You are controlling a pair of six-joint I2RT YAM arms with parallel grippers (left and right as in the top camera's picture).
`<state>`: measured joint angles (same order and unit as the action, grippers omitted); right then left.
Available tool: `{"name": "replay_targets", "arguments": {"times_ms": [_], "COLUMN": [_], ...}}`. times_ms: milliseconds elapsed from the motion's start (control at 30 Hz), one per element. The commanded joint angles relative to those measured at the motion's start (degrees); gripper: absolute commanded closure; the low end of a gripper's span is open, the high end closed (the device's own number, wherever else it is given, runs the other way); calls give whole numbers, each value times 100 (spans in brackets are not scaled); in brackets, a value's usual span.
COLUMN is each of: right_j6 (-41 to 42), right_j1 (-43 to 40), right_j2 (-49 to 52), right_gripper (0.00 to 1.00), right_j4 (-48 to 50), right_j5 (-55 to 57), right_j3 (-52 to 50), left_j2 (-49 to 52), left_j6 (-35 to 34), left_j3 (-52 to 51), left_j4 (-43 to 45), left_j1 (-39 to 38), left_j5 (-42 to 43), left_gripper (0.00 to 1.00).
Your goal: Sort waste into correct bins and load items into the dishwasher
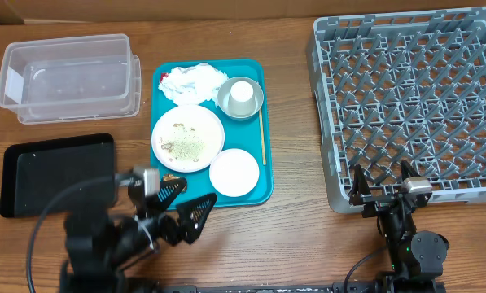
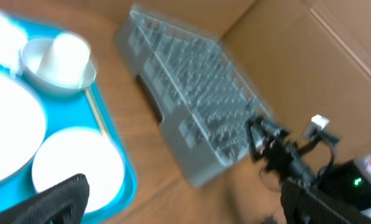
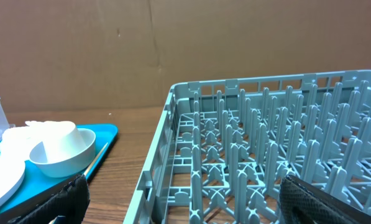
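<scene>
Waste: crumpled napkins [image 1: 192,81] with a red scrap lie at the far end of the teal tray [image 1: 244,134], well beyond the left gripper [image 1: 186,202]. Pale grains and brown bits are scattered over the large plate [image 1: 212,126].
Dishes: the small plate [image 1: 234,172] sits just ahead of the left gripper. The large plate is ahead and slightly to its left. The bowl [image 1: 257,102], with the cup [image 1: 241,95] inside it, lies farther on.
Left gripper: its jaws are spread fully wide and hold nothing. It hovers at the teal tray's near edge.
Right gripper [image 1: 383,181]: also gaping and empty, with the rack [image 1: 322,98] directly ahead and its near wall below and just behind the fingertips.
Bins: the black tray [image 1: 55,171] lies just left of the left gripper. The clear tub [image 1: 67,81] is farther ahead on that side.
Step in hand: probably the first pick, since nothing is sorted or loaded yet.
Doing it well: take the napkins first, pinching the bunched middle so no scrap trails. Scrape the large plate before it goes to the rack. Grip each plate by its rim, then stand it between the pegs.
Risk: a thin wooden stick [image 1: 264,134] lies along the tray's right edge and could snag a low approach.
</scene>
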<state>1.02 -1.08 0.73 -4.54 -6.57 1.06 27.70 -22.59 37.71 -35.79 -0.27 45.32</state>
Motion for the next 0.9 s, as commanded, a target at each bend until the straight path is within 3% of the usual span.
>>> {"name": "replay_targets", "arguments": {"times_ms": [0, 200, 267, 367, 533, 600, 800, 867], "right_j6": [-39, -39, -39, -39, -39, -39, -39, -39], "right_j1": [-17, -17, -17, -17, -17, -17, -17, -17], "right_j2": [-57, -57, -57, -57, -57, -57, -57, -57], "right_gripper": [0, 0, 0, 0, 0, 0, 0, 0], "right_j4": [24, 26, 24, 24, 24, 24, 24, 24], "right_j5": [48, 48, 48, 48, 48, 48, 48, 48], "right_j3": [-59, -59, -59, -59, -59, -59, -59, -59], "left_j2": [1036, 2308, 2573, 2809, 3062, 3156, 3425, 3554], "left_j6": [1279, 1397, 1408, 1296, 275, -68, -249, 87], "left_j3": [894, 1462, 1521, 1574, 1598, 1598, 1598, 1598], "left_j4": [-535, -774, -890, -1167, -1534, -1414, -734, -527], "left_j1": [26, -11, -177, -669, -1954, -2363, -2712, -2721], "left_j5": [74, 855, 765, -166, -2754, -3362, -3423, -3163], "left_gripper": [0, 0, 0, 0, 0, 0, 0, 0]}}
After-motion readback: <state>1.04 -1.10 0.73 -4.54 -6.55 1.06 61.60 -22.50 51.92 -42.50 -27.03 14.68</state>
